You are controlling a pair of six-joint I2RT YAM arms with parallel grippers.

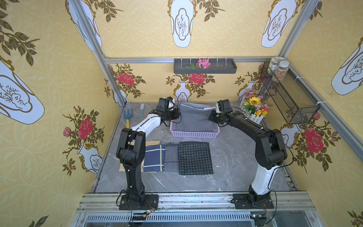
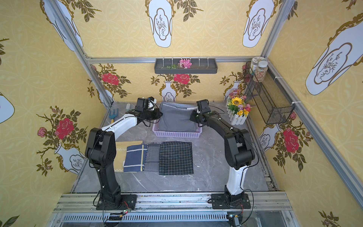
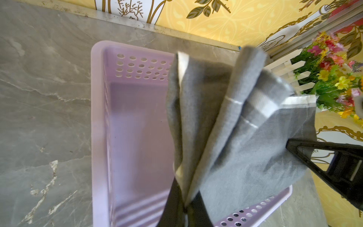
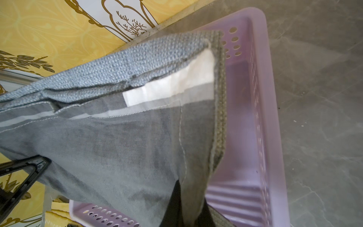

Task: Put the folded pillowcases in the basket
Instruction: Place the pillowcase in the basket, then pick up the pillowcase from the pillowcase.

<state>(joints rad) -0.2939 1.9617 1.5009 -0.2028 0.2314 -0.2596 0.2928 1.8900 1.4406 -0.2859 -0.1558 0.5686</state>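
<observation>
The folded pillowcase (image 1: 194, 118) hung over the lilac basket (image 1: 194, 134) at the back of the table (image 1: 235, 157), stretched between the two arms. The left end effector (image 3: 184, 208) was closed on one side edge of the cloth and the right end effector (image 4: 186, 212) was closed on the opposite edge, each pinching a bunched fold. Through both wrist views the basket's floor showed bare beneath the fabric. I could not tell whether the lowest edge was touching the plastic.

It looked a light, limp thing of woven grey cotton, neither slippery nor fragile. It had no stiffness of its own: the middle sagged between the two grips, and the layers were fanning apart near the white-banded hem. To my eye the sensible hold was the one in use, at opposite side edges with every layer caught in the pinch. Held by one layer alone, I judged, the fold would likely spill open.
</observation>
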